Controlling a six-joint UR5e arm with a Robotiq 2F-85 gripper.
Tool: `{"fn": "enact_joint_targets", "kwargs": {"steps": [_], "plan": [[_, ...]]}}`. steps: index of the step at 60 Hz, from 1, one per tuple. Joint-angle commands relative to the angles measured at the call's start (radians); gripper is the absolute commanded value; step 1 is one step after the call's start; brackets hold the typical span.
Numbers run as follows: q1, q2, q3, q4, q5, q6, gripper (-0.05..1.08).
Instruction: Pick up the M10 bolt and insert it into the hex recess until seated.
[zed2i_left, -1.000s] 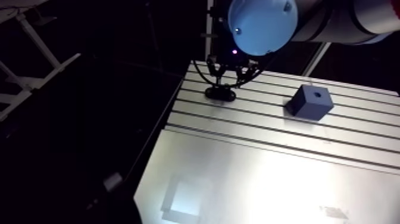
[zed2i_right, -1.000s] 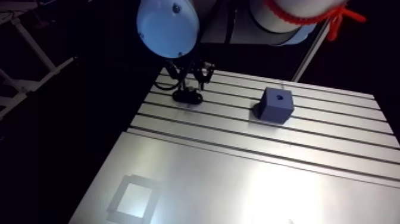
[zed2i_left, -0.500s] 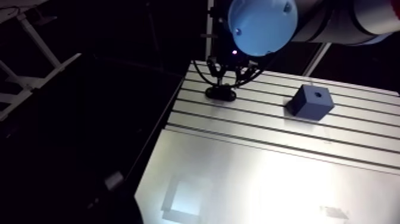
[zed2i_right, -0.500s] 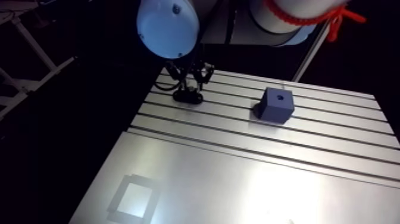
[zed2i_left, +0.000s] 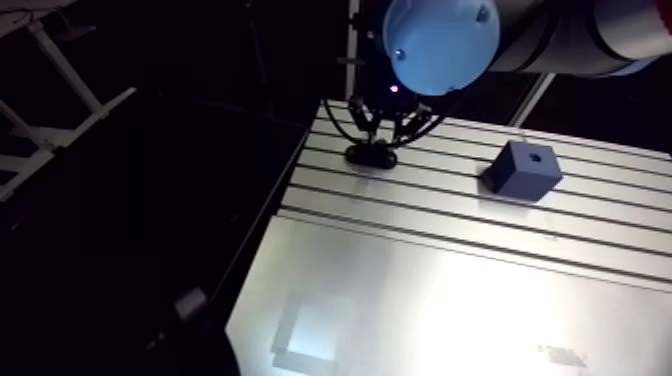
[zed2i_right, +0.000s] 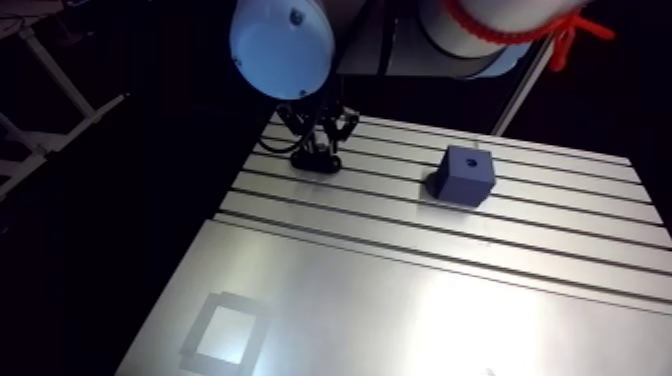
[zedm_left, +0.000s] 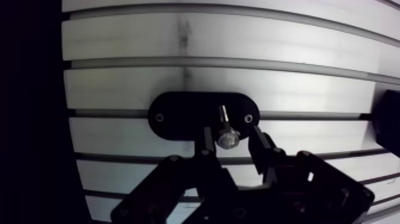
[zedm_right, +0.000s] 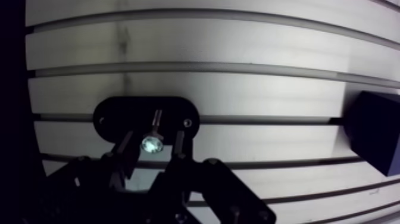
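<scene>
Two-fingered tool (zedm_left: 233, 134) low over the far left part of the slotted bench (zed2i_left: 450, 300), released and straddling the M10 bolt (zedm_left: 227, 139). In the wrist view, one finger (zedm_left: 208, 143) just to each side of the bolt's bright head, a thin strip of dark plate visible in the gap on either side, head clear of both. Bolt upright in a black oval holder (zedm_left: 178, 116), head toward the camera, shank running down into the plate's middle. Holder flat on the bench, over one of its slots, a small screw hole near each rounded end. Beside the tool, well apart from the holder, a dark blue block (zed2i_left: 520, 172) on the same bench, with a small dark recess (zed2i_left: 534, 155) in its top face. In the arm view, light-blue joint cap (zed2i_left: 440, 40) over the holder, tool hanging straight down from the wrist beneath it. Nearer the camera, on the bench's smooth sheet, a pale square patch (zed2i_left: 310, 335) with a darker border.
</scene>
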Motion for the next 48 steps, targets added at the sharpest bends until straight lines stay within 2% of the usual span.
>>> {"fn": "enact_joint_targets", "kwargs": {"steps": [1,48], "plan": [[0.001,0.001,0.000,-0.001,0.000,0.000,0.60],[0.004,0.000,-0.001,0.000,0.000,0.000,0.62]]}}
